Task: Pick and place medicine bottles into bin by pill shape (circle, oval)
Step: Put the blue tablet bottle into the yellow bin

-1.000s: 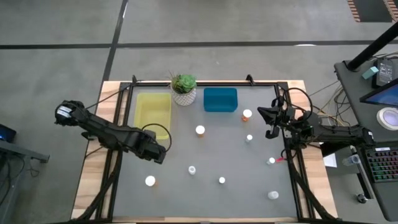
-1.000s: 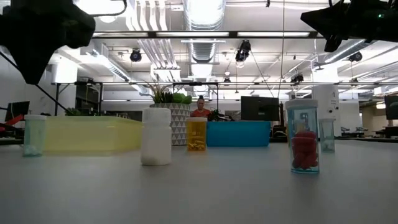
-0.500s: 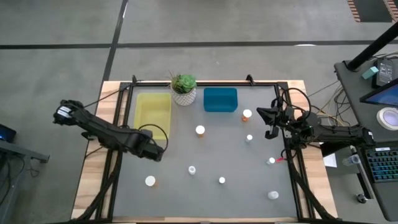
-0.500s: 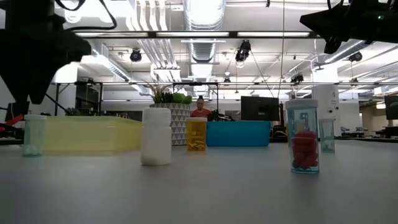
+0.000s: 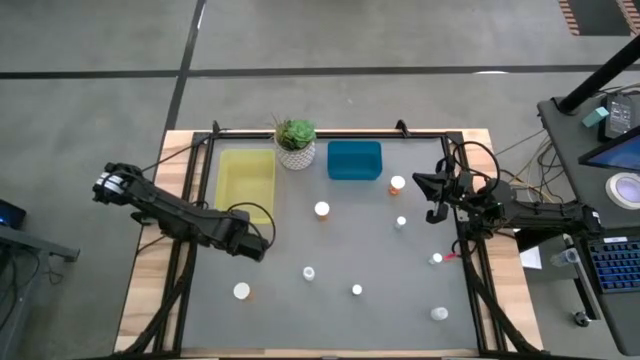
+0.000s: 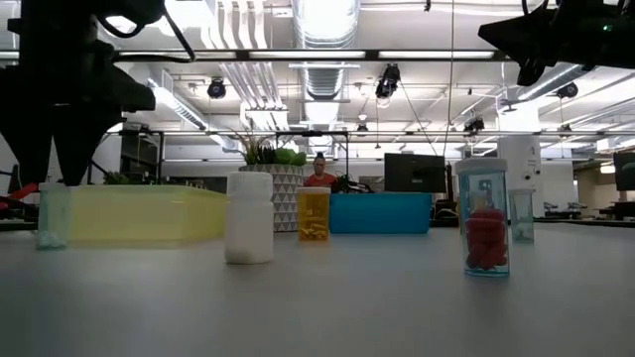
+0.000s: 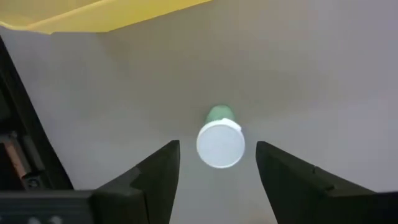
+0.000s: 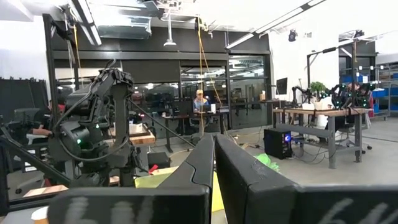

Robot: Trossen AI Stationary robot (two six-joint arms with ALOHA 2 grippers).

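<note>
Left gripper (image 7: 217, 165) over the table (image 7: 323, 81), fingers (image 7: 158, 171) spread, white-capped, seemingly green bottle (image 7: 220, 143) upright between them, untouched. Right gripper (image 5: 432, 196) aloft, fingers (image 8: 205, 162) pressed together.

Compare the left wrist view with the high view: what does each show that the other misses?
Only the left wrist view shows the green-bodied bottle with its white cap, framed between the left hand's open fingers. Only the high view shows the blue bin, the potted plant, the other scattered bottles and the right hand waiting at the table's right edge. Both show the yellow bin and the grey table.
</note>
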